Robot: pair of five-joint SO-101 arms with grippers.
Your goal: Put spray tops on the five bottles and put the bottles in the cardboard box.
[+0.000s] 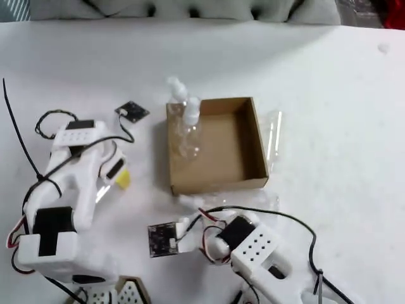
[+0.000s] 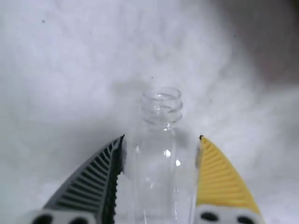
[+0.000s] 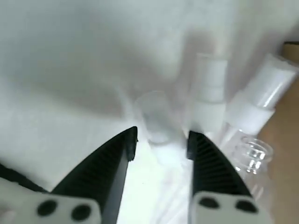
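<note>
Grasping one clear bottle point(image 2: 161, 158) in the left gripper point(image 2: 161, 139), with one black finger point(image 2: 103, 170) and one yellow finger point(image 2: 217, 170) pressed to its two sides. Shows its threaded neck open and poking out just past the fingertips, over the white table point(image 2: 70, 70).

Has the right gripper point(image 3: 161, 137) released, its two black fingers point(image 3: 110, 163) spread apart. Shows one white spray top with a translucent cap just ahead of the gap between them; cannot tell whether touching either finger. Farther ahead, to one side: two white spray tops point(image 3: 209, 79) close together, both loose, plus one open-necked bottle point(image 3: 254, 151) just beside the nearer fingertip, and an edge of the cardboard box point(image 3: 292, 107) past those.

Seen from above: one cardboard box, well apart from the left gripper, with two topped bottles point(image 1: 190, 123) leaning along the wall nearest that gripper. Also one flat-lying bottle point(image 1: 273, 134) just beside the wall farthest from the left gripper
</note>
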